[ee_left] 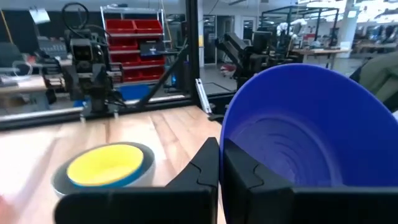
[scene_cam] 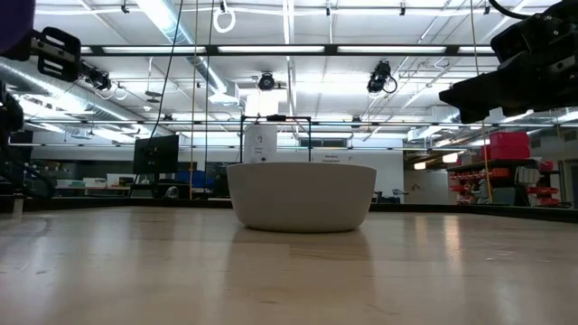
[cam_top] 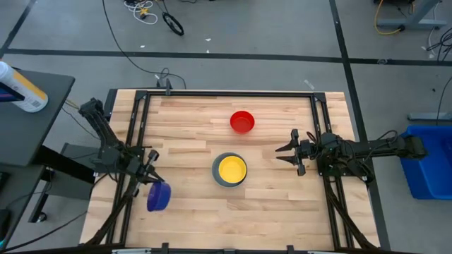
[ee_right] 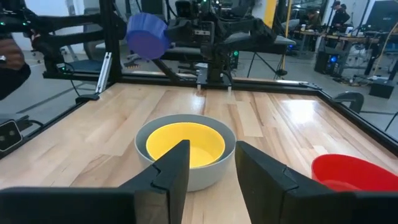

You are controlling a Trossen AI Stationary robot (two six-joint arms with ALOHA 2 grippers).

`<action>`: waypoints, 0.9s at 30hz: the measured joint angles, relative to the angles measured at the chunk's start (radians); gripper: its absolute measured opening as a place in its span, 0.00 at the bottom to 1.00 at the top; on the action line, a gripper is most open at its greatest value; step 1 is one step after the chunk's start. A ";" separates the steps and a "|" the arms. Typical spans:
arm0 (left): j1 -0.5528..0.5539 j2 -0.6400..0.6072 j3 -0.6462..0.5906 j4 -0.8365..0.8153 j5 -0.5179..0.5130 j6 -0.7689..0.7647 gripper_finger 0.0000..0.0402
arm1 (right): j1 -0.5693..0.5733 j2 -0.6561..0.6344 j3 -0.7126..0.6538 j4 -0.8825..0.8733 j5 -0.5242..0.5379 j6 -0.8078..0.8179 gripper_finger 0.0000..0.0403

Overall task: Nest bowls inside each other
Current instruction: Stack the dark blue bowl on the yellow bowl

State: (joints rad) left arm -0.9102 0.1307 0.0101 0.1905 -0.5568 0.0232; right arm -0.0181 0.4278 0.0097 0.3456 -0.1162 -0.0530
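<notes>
Spanning the scene, the wooden desk (cam_top: 282,212) carries a stack near its middle: the grey bowl (cam_top: 220,180) with the yellow bowl (cam_top: 232,168) nested inside, a light blue rim seemingly showing between them in the left wrist view. That stack is judged the target for the rest. The dark blue bowl (cam_top: 158,197) hangs tilted above the desk's left side, its rim clamped between the left gripper's (cam_top: 150,178) closed fingers, likely for carrying to the stack. The red bowl (cam_top: 242,121) sits alone beyond the stack. The right gripper (cam_top: 288,154) hovers right of the stack, fingers apart and empty, pointing at the grey bowl.
</notes>
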 joint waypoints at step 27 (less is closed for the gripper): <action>0.900 0.201 0.006 0.128 0.753 -0.038 0.01 | 0.000 0.000 0.000 0.018 0.001 -0.023 0.48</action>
State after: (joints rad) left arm -0.0103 0.3312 0.0162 0.3185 0.1961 -0.0147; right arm -0.0181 0.4278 0.0098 0.3634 -0.1154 -0.0757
